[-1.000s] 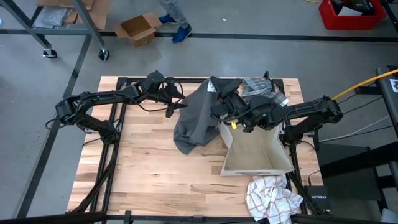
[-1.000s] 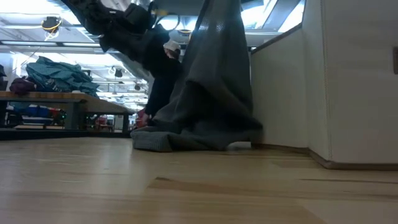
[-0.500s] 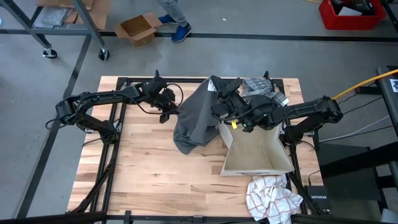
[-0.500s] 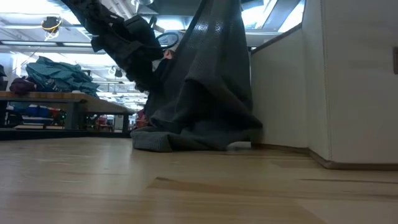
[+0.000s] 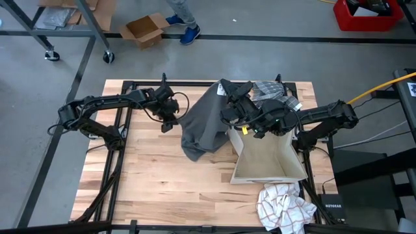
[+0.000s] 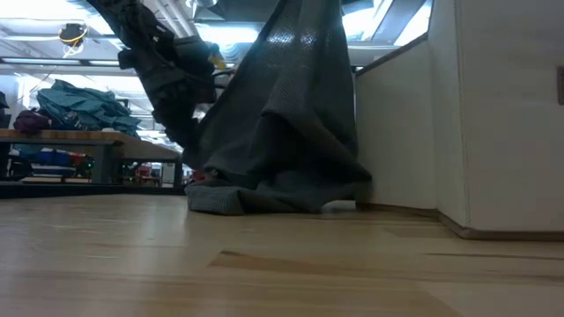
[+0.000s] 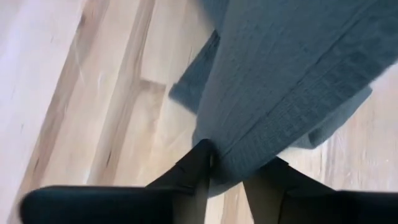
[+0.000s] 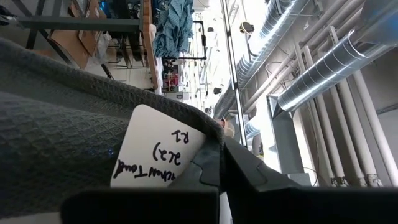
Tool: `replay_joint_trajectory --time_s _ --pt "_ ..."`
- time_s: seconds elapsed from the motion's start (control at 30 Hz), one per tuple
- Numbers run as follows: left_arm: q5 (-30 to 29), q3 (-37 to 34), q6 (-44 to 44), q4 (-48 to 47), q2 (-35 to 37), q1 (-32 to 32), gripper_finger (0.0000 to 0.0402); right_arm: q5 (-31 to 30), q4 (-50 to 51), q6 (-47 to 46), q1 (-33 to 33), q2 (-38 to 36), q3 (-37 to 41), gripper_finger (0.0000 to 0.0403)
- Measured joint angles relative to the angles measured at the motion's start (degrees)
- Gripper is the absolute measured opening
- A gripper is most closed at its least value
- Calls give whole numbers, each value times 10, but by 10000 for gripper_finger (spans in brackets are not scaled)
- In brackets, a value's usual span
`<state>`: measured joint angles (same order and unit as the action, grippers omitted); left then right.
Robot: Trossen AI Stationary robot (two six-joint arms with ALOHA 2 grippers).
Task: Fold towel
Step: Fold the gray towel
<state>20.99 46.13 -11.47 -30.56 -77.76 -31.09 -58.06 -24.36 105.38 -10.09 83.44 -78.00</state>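
Observation:
A dark grey towel (image 5: 205, 123) hangs lifted at the table's middle, and its lower end (image 6: 238, 198) is bunched on the wood. My right gripper (image 5: 230, 97) is shut on the towel's top, beside a white handwritten tag (image 8: 158, 155). My left gripper (image 5: 170, 121) is at the towel's left side, closing on its edge. The low view shows the towel (image 6: 291, 123) draped like a tent, with the left gripper (image 6: 181, 106) at its left. My left gripper is closing on the towel's hemmed side edge (image 7: 231, 163) between its two fingers (image 7: 198, 168), coming from the table's left. The cloth runs up and away from the fingers; one layer or several, I cannot tell. My right gripper pinches the towel's top edge (image 8: 208, 132) next to the tag, between its shut fingers (image 8: 214, 163). The towel hangs below this hold with its lower end on the table.
An open pale box (image 5: 270, 159) stands right of the towel, and its wall (image 6: 397, 132) is close behind the cloth. One checkered cloth (image 5: 283, 205) lies at the near right, another (image 5: 273, 90) at the far right. Bare wood (image 5: 143, 175) lies to the left and near.
My left gripper has gone down and toward the table's near-left, taking the towel's side edge with it. That side of the cloth is now drawn out to the left, while the top and the heap on the table have stayed.

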Motion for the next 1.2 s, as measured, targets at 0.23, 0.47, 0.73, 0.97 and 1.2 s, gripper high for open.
replay_joint_trajectory --time_s 0.23,0.47,0.73,0.97,1.2 --pt "-9 0 47 -6 2 0 7 0 0 0 0 0 0 7" --pt "-46 0 145 2 41 16 2 0 -66 -1 29 0 0 5" --pt "-172 8 208 10 193 34 1 20 -96 -82 101 0 -7 4" --pt "-348 64 204 29 327 33 0 114 -53 -238 165 0 -50 4" --pt "-437 120 128 174 357 32 0 277 20 -430 228 1 -143 4"
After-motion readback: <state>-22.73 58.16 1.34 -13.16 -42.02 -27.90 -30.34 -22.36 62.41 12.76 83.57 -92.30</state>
